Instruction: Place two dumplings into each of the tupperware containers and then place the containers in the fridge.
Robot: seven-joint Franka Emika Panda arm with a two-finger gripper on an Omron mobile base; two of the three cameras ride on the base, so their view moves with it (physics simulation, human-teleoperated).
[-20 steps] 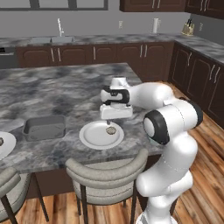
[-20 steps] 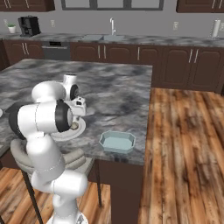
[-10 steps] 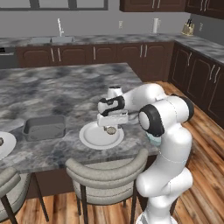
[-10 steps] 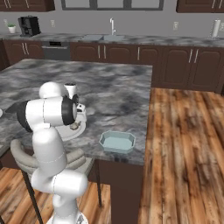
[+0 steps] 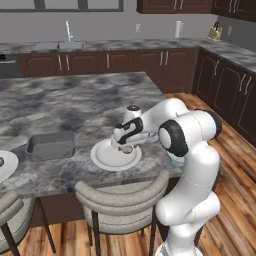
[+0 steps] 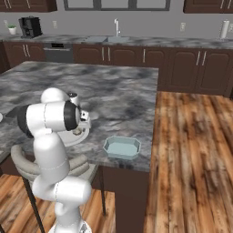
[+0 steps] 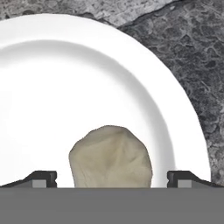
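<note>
Gripper [image 7: 112,179] wide open, straddling dumpling [image 7: 111,156] on white plate [image 7: 52,87] (no contact visible). Teal container [image 6: 122,148] sitting near counter [image 6: 113,100] edge.

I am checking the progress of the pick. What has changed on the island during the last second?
The hand has come down from above the counter onto the white plate, and its open fingers now stand on either side of the dumpling. Nothing is gripped yet. The plate, the grey container and the blue container have not moved.
</note>
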